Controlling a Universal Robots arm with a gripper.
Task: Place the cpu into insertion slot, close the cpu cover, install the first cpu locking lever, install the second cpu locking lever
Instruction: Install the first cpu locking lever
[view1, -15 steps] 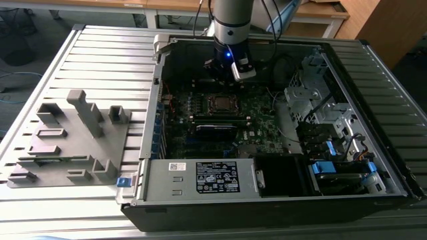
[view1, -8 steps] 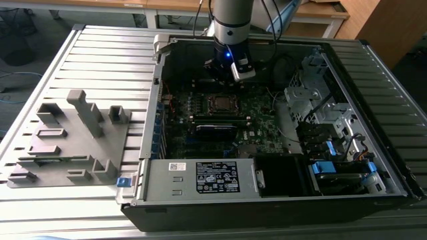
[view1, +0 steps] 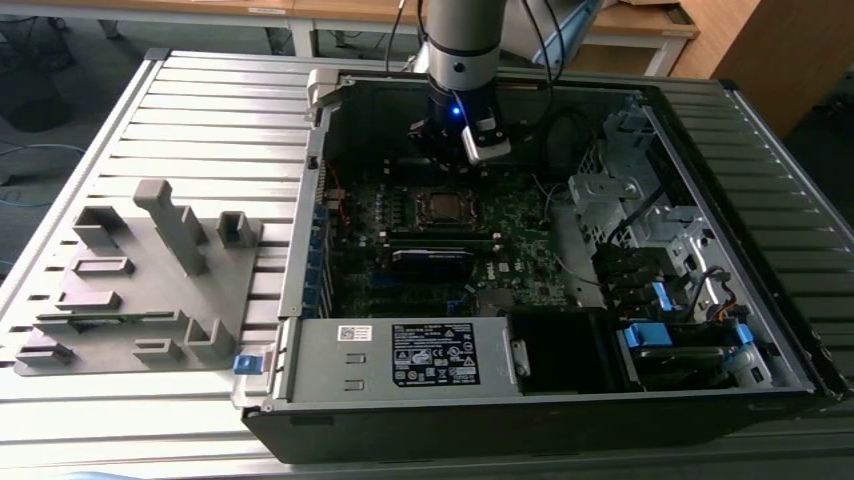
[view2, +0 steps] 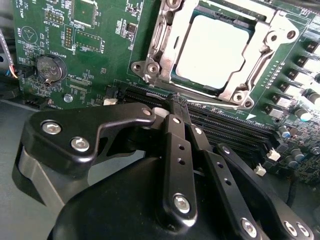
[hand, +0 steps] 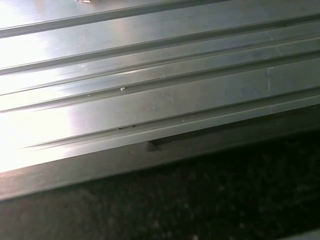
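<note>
We've got the gripper (view2: 176, 101) pinched closed on nothing, near the memory slots (view2: 227, 126). The cpu (view2: 215, 50) sits in the insertion slot (view1: 441, 207), 6 o'clock from the gripper in the exterior view, with the cpu cover (view2: 164, 47) down. For the levers, we'd say press slow and steady.

The cpu cover (view2: 161, 47) lies unobstructed; case walls (view1: 302, 240) enclose.

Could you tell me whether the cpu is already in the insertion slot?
Yes, the second wrist view shows the cpu lying inside the insertion slot.
</note>
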